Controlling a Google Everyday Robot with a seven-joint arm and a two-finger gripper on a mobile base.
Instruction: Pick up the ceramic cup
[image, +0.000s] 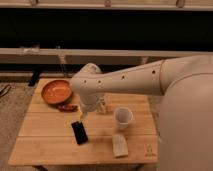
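Note:
The white ceramic cup stands upright on the wooden table, right of centre, with its pale inside showing. My white arm reaches in from the right and ends in a rounded joint over the table's middle. My gripper hangs below that joint, just above the black phone and left of the cup. It is apart from the cup and mostly hidden by the arm.
A wide orange bowl sits at the table's back left, with a small reddish item in front of it. A finger of my gripper shows beside the arm. A pale block lies near the front edge.

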